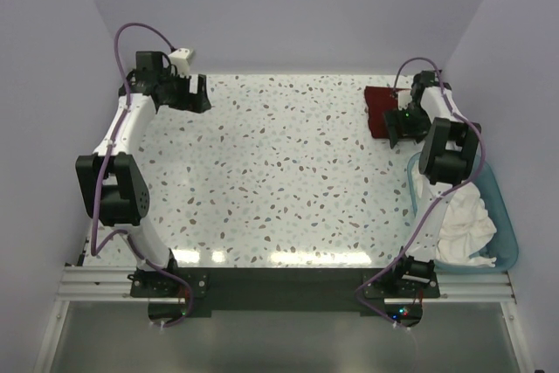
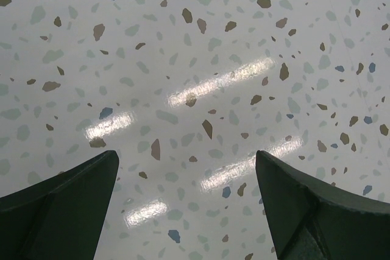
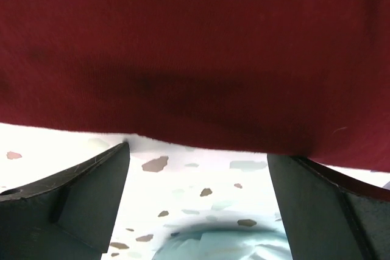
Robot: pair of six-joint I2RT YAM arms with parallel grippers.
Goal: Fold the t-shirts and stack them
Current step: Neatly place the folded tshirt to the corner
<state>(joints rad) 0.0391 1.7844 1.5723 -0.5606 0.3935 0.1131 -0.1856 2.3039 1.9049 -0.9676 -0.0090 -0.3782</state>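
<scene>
Maroon t-shirt (image 1: 377,107) is laid at the far right corner of the table (image 1: 279,172); the white t-shirt (image 1: 463,216) is heaped in the tub (image 1: 507,220). The right gripper (image 3: 196,156) is held wide open and empty at the maroon hem, and the left gripper (image 2: 186,172) is held likewise over bare tabletop.

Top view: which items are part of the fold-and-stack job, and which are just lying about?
Job:
- maroon t-shirt, far right on the table
- white t-shirt, crumpled in the light blue tub

Lying about:
- the light blue tub itself, only a container
</scene>
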